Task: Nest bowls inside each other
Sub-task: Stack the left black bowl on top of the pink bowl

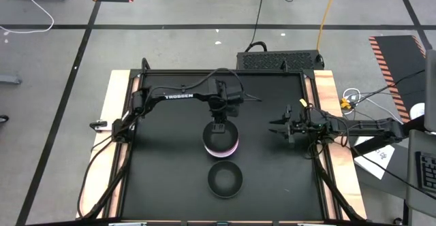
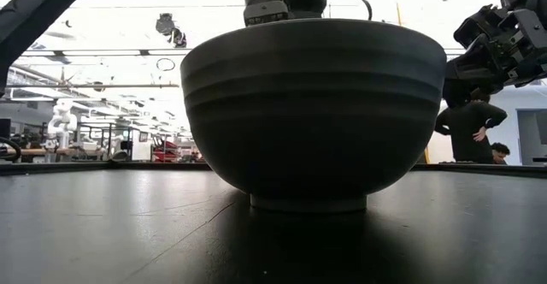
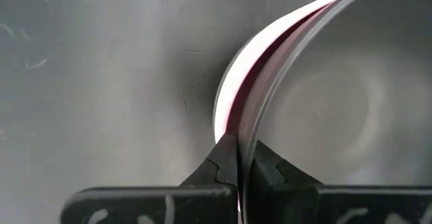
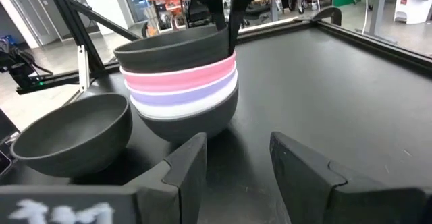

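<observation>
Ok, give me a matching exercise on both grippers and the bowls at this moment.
1 left gripper
2 right gripper
3 lone black bowl
4 bowl stack

A stands apart, nothing inside
B jaws open, empty
C pink, lavender and white bands between black bowls
D jaws shut on the stack's top rim

Pairs: 1-D, 2-B, 3-A, 4-C

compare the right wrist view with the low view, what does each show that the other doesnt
Only the right wrist view: the nested stack of round bowls, black, pink, lavender, white and black from the top, the left claw shut on its top rim, and the right claw open and empty. Only the low view: a person standing in the room behind. Both: the lone black round bowl on the black table.
</observation>
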You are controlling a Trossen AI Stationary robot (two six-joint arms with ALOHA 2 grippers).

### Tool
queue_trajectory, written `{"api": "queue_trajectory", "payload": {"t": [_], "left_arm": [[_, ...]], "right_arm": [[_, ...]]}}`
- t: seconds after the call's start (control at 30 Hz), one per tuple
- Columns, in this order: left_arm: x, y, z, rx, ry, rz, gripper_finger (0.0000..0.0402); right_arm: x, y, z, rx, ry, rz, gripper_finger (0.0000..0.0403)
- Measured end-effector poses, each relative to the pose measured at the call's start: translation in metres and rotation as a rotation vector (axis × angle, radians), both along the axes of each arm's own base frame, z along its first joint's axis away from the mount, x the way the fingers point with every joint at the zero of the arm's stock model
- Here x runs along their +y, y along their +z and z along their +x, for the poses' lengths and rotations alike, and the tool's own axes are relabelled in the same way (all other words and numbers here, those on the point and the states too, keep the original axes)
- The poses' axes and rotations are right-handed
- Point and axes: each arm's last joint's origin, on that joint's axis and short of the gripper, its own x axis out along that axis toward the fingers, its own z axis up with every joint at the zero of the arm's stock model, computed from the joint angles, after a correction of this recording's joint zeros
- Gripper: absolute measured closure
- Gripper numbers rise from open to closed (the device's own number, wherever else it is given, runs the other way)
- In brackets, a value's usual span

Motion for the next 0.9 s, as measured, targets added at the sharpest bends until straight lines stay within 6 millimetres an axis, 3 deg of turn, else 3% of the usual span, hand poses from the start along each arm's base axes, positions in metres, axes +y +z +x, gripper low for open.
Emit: {"api": "queue_trajectory", "payload": {"t": [0.33,0.9], "left_arm": [[-0.013,-0.001,-0.001,0.042,-0.006,0.037,0.0399],[-0.013,-0.004,-0.006,0.106,0.012,0.074,0.0399]], "right_arm": [[0.000,-0.001,0.000,0.009,0.000,0.001,0.0248],[0.000,-0.001,0.000,0.008,-0.003,0.016,0.0248]]}}
